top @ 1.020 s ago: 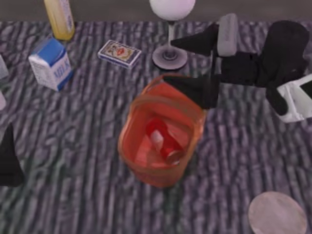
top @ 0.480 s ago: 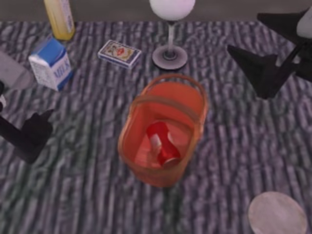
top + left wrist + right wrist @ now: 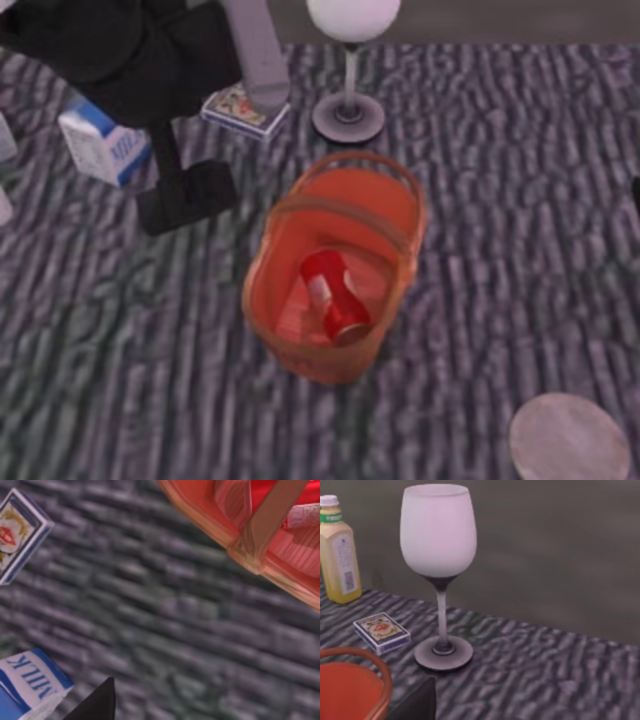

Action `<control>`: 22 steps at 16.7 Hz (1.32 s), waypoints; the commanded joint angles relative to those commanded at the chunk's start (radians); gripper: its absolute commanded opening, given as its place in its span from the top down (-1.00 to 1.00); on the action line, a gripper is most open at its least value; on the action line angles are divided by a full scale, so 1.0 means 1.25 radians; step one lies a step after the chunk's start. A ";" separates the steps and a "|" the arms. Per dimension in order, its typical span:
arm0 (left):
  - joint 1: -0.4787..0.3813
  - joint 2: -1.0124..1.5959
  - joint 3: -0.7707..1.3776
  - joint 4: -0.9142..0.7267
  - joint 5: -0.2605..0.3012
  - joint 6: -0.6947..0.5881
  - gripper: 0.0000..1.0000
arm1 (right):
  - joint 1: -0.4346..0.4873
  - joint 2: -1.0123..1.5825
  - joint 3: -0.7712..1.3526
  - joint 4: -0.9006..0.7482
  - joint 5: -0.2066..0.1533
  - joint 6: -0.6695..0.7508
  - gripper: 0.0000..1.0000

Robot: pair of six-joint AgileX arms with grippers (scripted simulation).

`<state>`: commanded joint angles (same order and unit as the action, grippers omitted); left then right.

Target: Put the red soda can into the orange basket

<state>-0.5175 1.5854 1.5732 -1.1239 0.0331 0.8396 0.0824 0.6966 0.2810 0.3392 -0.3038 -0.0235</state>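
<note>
Lying on its side inside the large oval orange woven basket (image 3: 405,215), the small red soda can (image 3: 333,293) sits right of my left pincer (image 3: 185,195), whose finger state I cannot tell.

Table cover (image 3: 500,200): looks like rough woven cloth, grey-violet, ribbed, matt.
Orange basket (image 3: 400,195): woven look, slatted bottom, slight sheen on the rim and hoop handle.
Red soda can (image 3: 333,292): smooth, glossy, metal-like; white label patch.
Wine glass (image 3: 439,535): smooth, frosted bowl, glossy foot.
Milk carton (image 3: 95,145) and card box (image 3: 382,632): printed paperboard, matt.
Yellow bottle (image 3: 338,555): smooth plastic, paper label.
Disc (image 3: 568,438), near right: pale, matt.
</note>
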 joint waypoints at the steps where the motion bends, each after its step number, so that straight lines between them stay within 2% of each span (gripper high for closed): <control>1: -0.020 0.073 0.073 -0.047 -0.002 0.038 -1.00 | -0.009 -0.076 -0.036 -0.038 0.036 0.001 -1.00; 3: -0.058 0.210 0.209 -0.134 -0.007 0.109 -1.00 | -0.025 -0.215 -0.098 -0.106 0.099 0.003 -1.00; 6: -0.103 0.385 0.383 -0.243 -0.014 0.199 -1.00 | -0.042 -0.392 -0.169 -0.190 0.175 0.008 -1.00; 8: -0.125 0.471 0.469 -0.295 -0.019 0.243 -1.00 | -0.051 -0.480 -0.200 -0.233 0.211 0.012 -1.00; 10: -0.139 0.529 0.526 -0.329 -0.022 0.272 -1.00 | -0.056 -0.534 -0.218 -0.260 0.234 0.017 -1.00; 12: -0.145 0.555 0.552 -0.344 -0.023 0.285 -1.00 | -0.058 -0.557 -0.225 -0.271 0.243 0.019 -1.00; 18: -0.142 0.553 0.547 -0.340 -0.023 0.285 -1.00 | -0.058 -0.557 -0.225 -0.271 0.243 0.019 -1.00; 22: -0.145 0.543 0.487 -0.291 -0.024 0.286 -1.00 | -0.058 -0.557 -0.225 -0.271 0.243 0.019 -1.00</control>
<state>-0.6983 2.2640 2.1816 -1.4881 0.0037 1.1969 0.0100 0.0000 0.0000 0.0000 0.0000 0.0000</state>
